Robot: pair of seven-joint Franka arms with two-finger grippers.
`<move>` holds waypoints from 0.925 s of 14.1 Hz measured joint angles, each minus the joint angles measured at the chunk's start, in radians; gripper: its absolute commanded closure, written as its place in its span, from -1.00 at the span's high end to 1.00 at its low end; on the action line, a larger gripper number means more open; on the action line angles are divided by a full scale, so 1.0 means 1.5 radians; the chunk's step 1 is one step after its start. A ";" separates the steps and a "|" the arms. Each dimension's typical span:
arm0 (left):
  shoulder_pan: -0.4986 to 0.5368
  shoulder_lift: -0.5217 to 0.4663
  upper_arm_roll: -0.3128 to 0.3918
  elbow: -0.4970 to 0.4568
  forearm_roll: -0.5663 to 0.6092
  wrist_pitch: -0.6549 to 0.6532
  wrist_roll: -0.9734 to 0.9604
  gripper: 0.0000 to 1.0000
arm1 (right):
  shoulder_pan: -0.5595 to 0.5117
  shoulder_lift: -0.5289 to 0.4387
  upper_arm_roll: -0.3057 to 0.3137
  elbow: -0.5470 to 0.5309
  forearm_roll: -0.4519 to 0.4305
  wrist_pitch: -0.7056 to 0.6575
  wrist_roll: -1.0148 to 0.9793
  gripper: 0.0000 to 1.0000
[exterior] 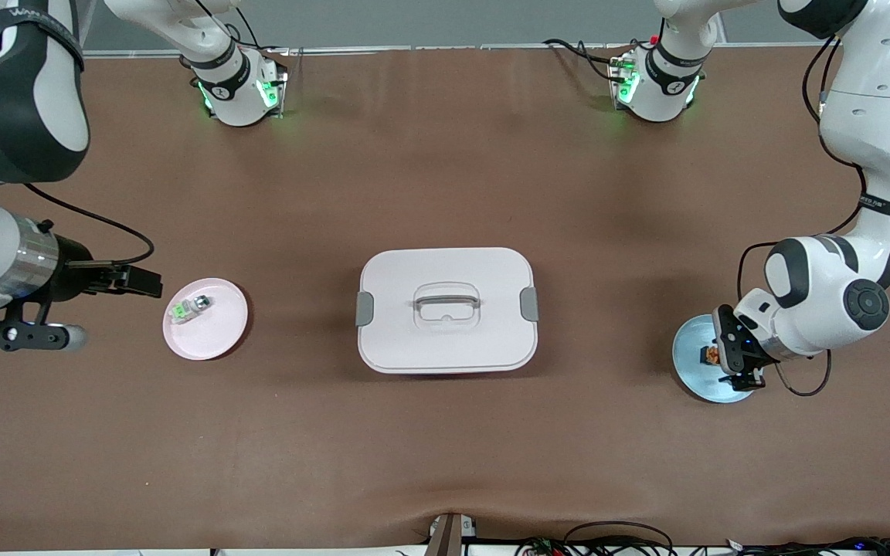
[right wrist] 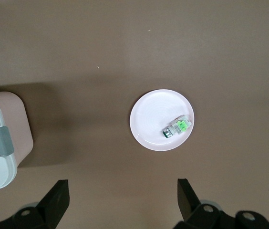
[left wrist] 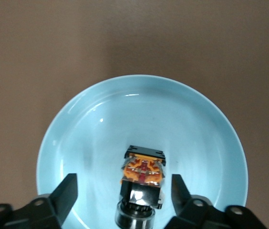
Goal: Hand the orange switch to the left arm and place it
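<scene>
Hovering low over the blue plate [exterior: 694, 351] at the left arm's end of the table, the left gripper [left wrist: 123, 191] has its fingers [left wrist: 66, 193] spread wide, one on each side of the orange switch [left wrist: 141, 183] with a clear gap between each pad and the part. The switch lies in the plate, its orange face up and its metallic end pointing toward the gripper in the left wrist view; in the front view only a small orange spot shows beside the gripper body. The plate rests on the brown table [exterior: 445, 448], well apart from the box [exterior: 446, 309]. The box, white with grey side clips and a recessed handle on its lid, sits at the middle of the table between the two plates. At the right arm's end lies the pink plate [exterior: 205, 318], and in it rests a small green-and-clear part [exterior: 188, 307], close to the rim that faces the right arm. The right gripper [exterior: 144, 281] waits in the air over bare table just beside the pink plate, its fingers [right wrist: 58, 200] wide apart and holding nothing; the right wrist view looks down on the pink plate, with one corner of the box at its edge.
</scene>
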 measured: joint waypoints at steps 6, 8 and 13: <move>-0.003 -0.108 -0.015 0.021 0.000 -0.121 -0.294 1.00 | -0.001 -0.012 0.000 0.002 -0.024 0.000 0.002 1.00; -0.003 -0.150 -0.031 0.044 0.000 -0.220 -0.450 1.00 | -0.003 -0.035 -0.001 0.004 -0.024 -0.001 0.002 1.00; -0.006 -0.214 -0.071 0.106 0.000 -0.384 -0.789 1.00 | -0.029 -0.071 -0.002 0.003 -0.006 -0.048 0.001 1.00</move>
